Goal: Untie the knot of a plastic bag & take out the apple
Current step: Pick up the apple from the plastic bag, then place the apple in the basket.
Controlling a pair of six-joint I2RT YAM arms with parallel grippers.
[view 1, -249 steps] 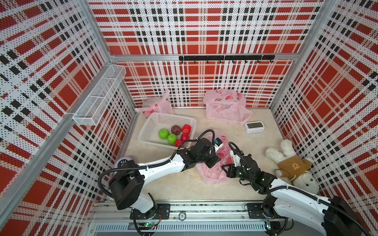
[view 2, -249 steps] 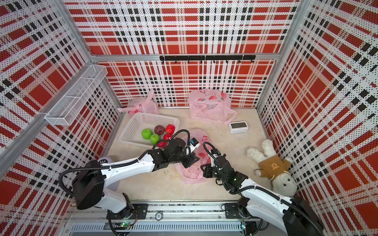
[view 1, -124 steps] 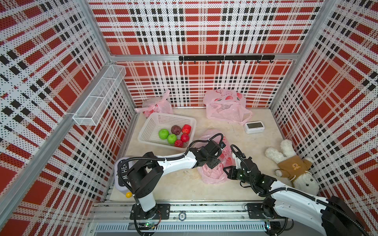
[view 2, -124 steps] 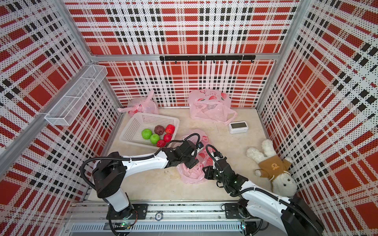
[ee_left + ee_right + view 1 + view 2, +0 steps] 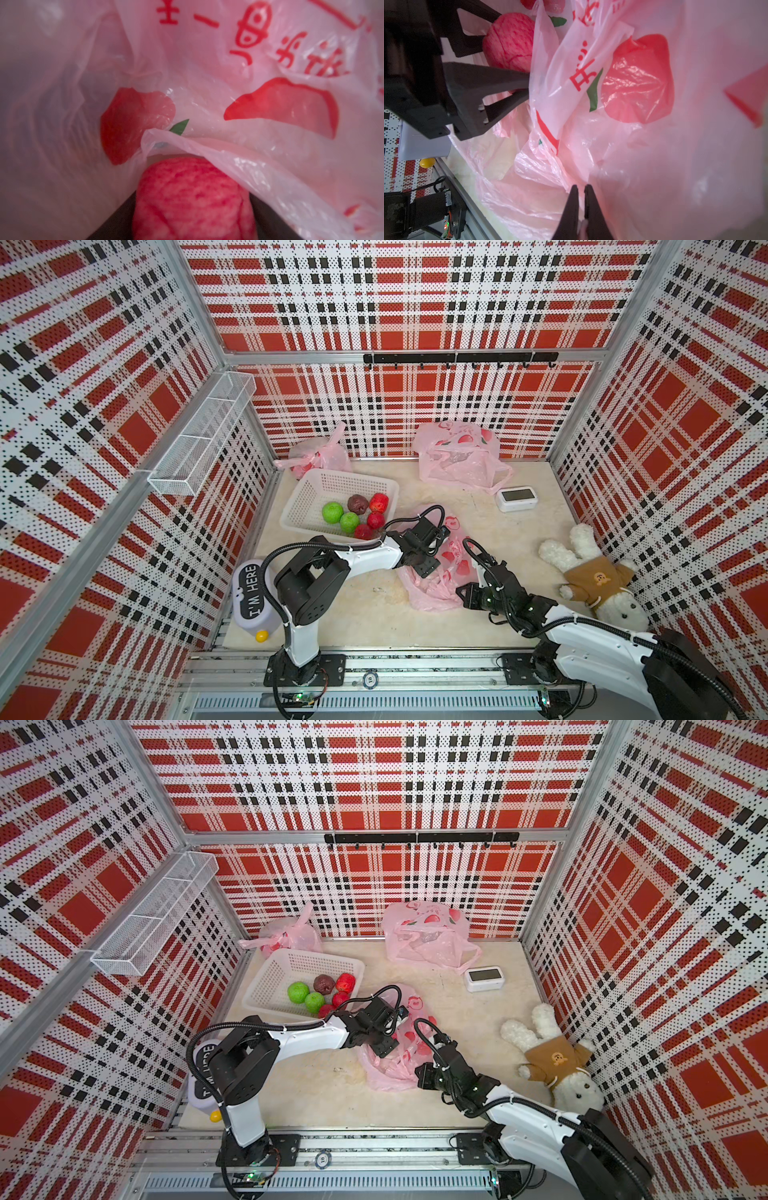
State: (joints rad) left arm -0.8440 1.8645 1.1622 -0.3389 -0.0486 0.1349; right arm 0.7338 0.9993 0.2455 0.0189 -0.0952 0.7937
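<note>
Film of the pink translucent plastic bag [image 5: 430, 595], printed with red fruit, gapes at its mouth. Inside that mouth sits the mottled red apple [image 5: 193, 199]; the left gripper [image 5: 510, 52] stands wide, one black finger against each side of the apple. A loose flap of bag film drapes over part of the apple and crowds the gripper. The right gripper [image 5: 580, 190] is closed to a narrow slit on a fold at the bag's near edge. Just beyond the bag, on the robot's left: white lattice plastic basket [image 5: 307, 493] holding green, red and dark fruit. Farther beyond the bag: two more pink plastic bags [image 5: 457, 460] and a small white display unit [image 5: 517, 499]. Right of the bag, well apart: white plush rabbit [image 5: 594, 576] in a brown shirt.
</note>
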